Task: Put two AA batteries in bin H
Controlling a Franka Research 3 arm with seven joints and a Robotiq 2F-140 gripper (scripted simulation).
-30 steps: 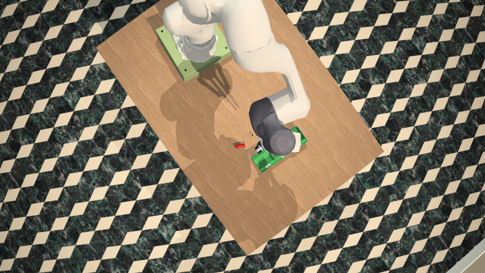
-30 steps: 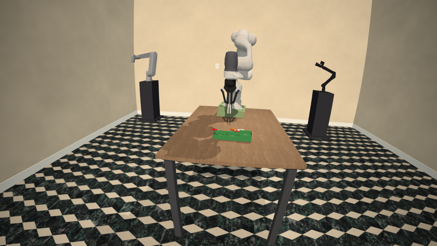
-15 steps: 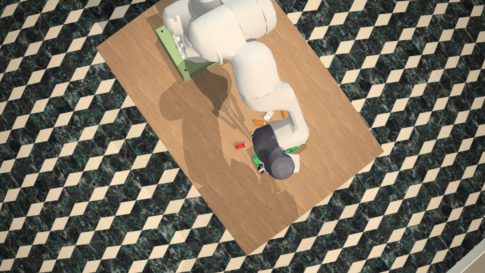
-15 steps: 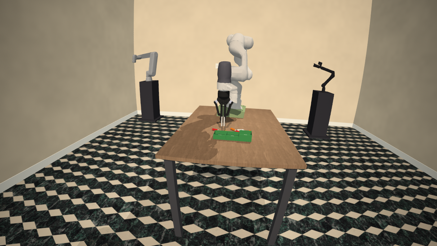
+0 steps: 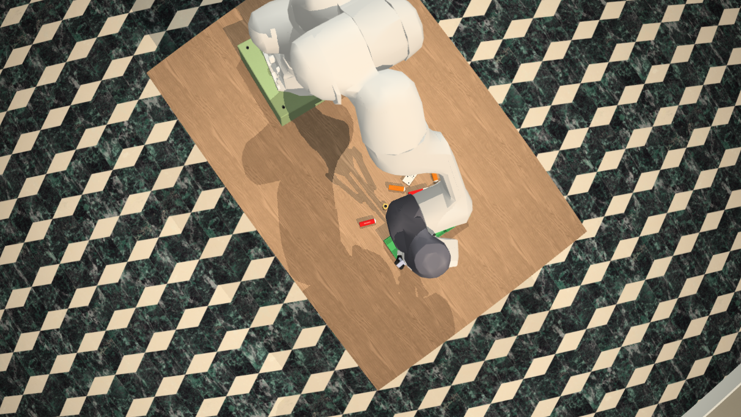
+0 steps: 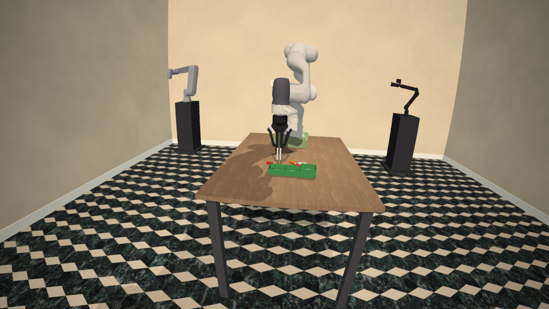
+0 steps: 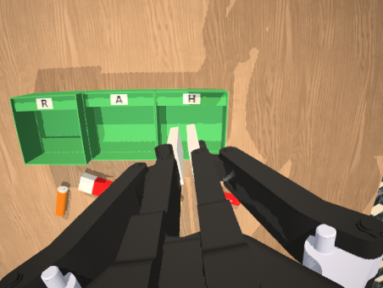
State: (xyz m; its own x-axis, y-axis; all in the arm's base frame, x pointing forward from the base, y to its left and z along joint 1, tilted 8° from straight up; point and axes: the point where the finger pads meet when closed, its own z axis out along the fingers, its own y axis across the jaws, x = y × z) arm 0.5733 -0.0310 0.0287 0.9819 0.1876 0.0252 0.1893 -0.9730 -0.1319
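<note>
A green row of three bins marked R (image 7: pixel 47 130), A (image 7: pixel 119 124) and H (image 7: pixel 191 119) stands on the wooden table. My gripper (image 7: pixel 185 139) is slightly open with nothing between its fingers and hovers above the near side of bin H. The side view shows it (image 6: pixel 279 156) over the left end of the row. One orange AA battery (image 7: pixel 62 201) lies on the table near bin R. From above I see two orange batteries (image 5: pixel 396 188) (image 5: pixel 435 177) beside the arm. The parts of the bins that show hold nothing.
A red-and-white block (image 7: pixel 95 184) lies near the battery. A red piece (image 5: pixel 367 222) lies apart on the table, a small yellow ring (image 5: pixel 385 205) and a white domino (image 5: pixel 409 179) lie close to the arm. The robot's green base plate (image 5: pixel 269 82) is at the far end.
</note>
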